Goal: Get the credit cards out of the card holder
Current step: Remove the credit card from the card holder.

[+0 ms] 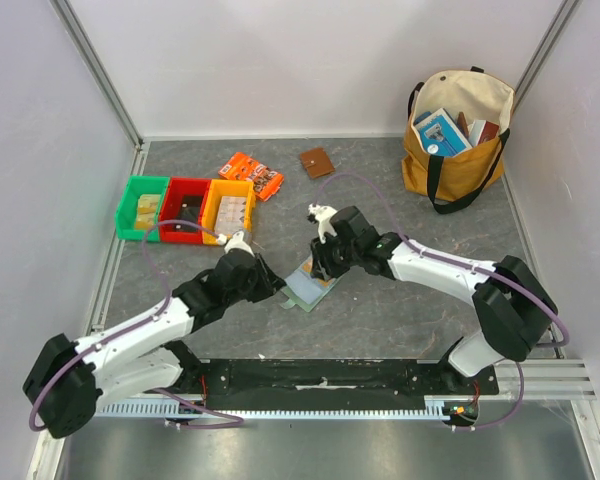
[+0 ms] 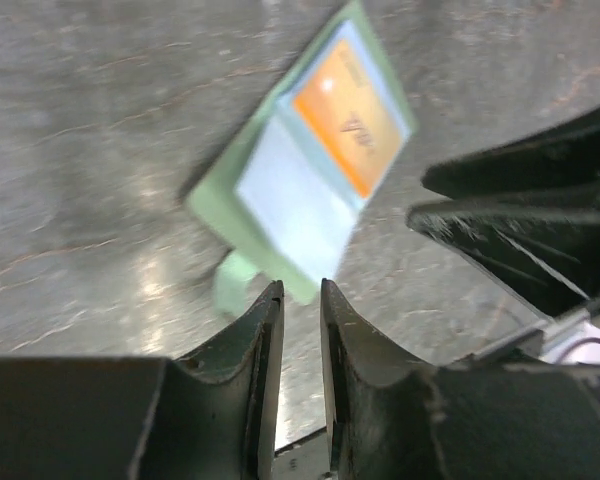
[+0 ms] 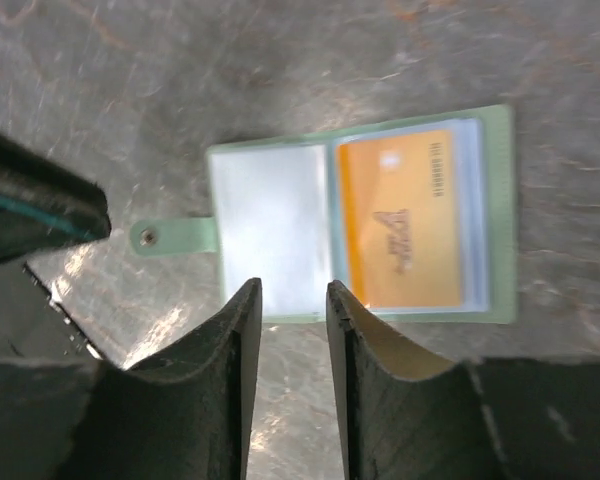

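Card holder (image 1: pixel 308 285) from above: flat, open on table (image 1: pixel 400 320), between left gripper (image 1: pixel 272 283) and right gripper (image 1: pixel 320 268). Left wrist: fingers narrowly parted, empty, just short of its corner. Right wrist: fingers slightly apart, gripping nothing, near its edge; orange credit card (image 3: pixel 410 215) tucked in one sleeve, tab (image 3: pixel 170 237) opposite.

No text can be read for certain. The tan-orange rectangular card (image 3: pixel 408 220) in the pale green bifold card holder (image 3: pixel 498 210) bears a short row of characters along one edge and a central mark (both too blurred). The print on the orange printed packet (image 1: pixel 252 174) is too small.
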Robot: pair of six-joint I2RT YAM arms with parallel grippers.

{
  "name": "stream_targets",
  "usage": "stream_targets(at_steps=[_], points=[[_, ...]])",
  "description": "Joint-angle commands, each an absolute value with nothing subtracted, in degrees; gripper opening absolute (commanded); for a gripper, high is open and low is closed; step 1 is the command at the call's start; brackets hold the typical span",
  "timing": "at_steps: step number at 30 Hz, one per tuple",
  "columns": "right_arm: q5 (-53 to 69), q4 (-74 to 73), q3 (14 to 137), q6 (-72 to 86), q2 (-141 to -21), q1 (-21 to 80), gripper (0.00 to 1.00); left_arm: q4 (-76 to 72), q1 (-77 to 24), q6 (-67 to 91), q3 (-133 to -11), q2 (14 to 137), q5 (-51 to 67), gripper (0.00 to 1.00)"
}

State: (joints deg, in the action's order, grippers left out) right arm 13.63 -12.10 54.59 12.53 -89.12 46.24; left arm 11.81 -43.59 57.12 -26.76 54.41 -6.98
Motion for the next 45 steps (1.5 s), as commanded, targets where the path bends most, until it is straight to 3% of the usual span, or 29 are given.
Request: stream_targets(at_steps=[1,7,14,24,30,36,45], points=[[14.5,-10.9,55.7,13.0,-88.0,43.5,0.37,2.7,-43.7,56.2,-33.0,61.9,-0.9,0.27],[21.4,-0.5,49.7,19.8,-89.6,43.5,0.27,-3.0,-43.2,56.1,-36.5,74.3,0.6,0.15],[25.6,10.2,41.9,26.1,-92.5,43.6,0.23,-8.5,-40.7,60.2,-30.0,81.2,1.1,0.09],[23.9,8.2,40.9,24.3,-93.7,43.5,0.23,-14.1,-34.0,61.4,-25.1,85.6,5.7,0.06],[24.0,5.6,44.6,23.0,-89.7,40.3,0.26,-9.2,-30.9,51.3,-32.9,88.0,6.7,0.05],[23.3,4.7,47.5,22.2,-89.5,33.7,0.29,-5.4,-30.8,47.5,-39.4,86.6,8.2,0.09],[22.6,4.3,50.0,20.4,-94.6,30.4,0.29,-7.2,-35.0,55.5,-37.8,80.9,12.0,0.31]])
